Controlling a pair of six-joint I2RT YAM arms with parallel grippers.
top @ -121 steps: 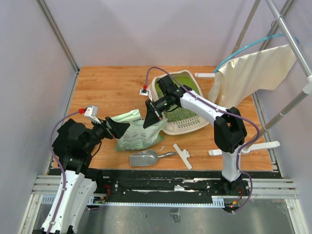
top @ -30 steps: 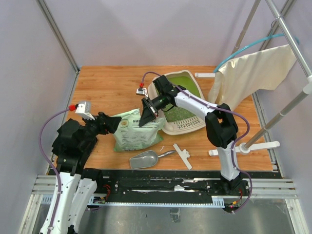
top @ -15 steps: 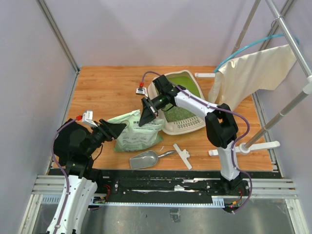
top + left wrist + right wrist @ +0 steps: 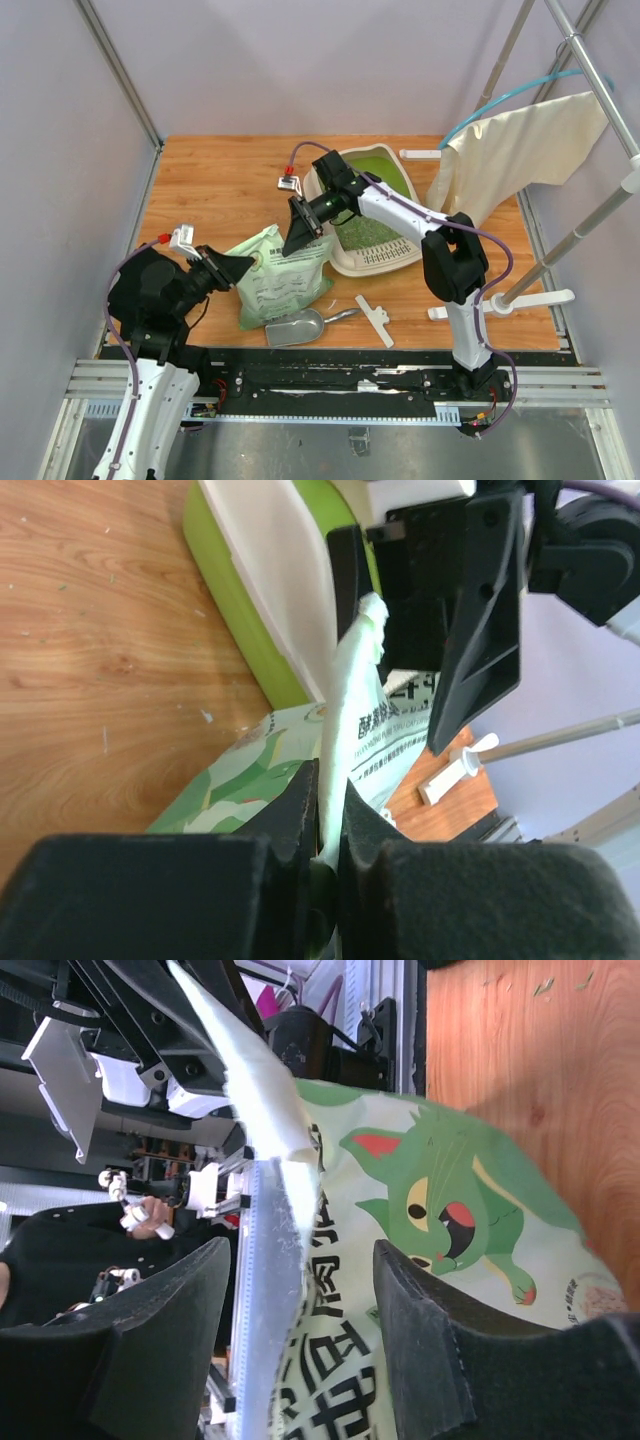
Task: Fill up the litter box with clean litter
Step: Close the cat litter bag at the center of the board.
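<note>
The litter box [image 4: 385, 262] sits at 2 o'clock on the table [image 4: 220, 180], with litter [image 4: 362, 232] on part of its green floor. The bag [image 4: 283, 280] is just beside it at 8 o'clock, and the scoop [image 4: 293, 326] lies at the bag's 6 o'clock. The left gripper [image 4: 325, 810] pinches the bag's 9 o'clock edge, while the right gripper [image 4: 300, 1260] is spread around its top edge.

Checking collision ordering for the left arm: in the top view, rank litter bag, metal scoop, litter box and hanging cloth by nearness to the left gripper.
From the left gripper:
1. litter bag, pinched at its left edge.
2. metal scoop, just right, nearer the arm bases.
3. litter box, farther right, behind the bag.
4. hanging cloth, far right corner.
</note>
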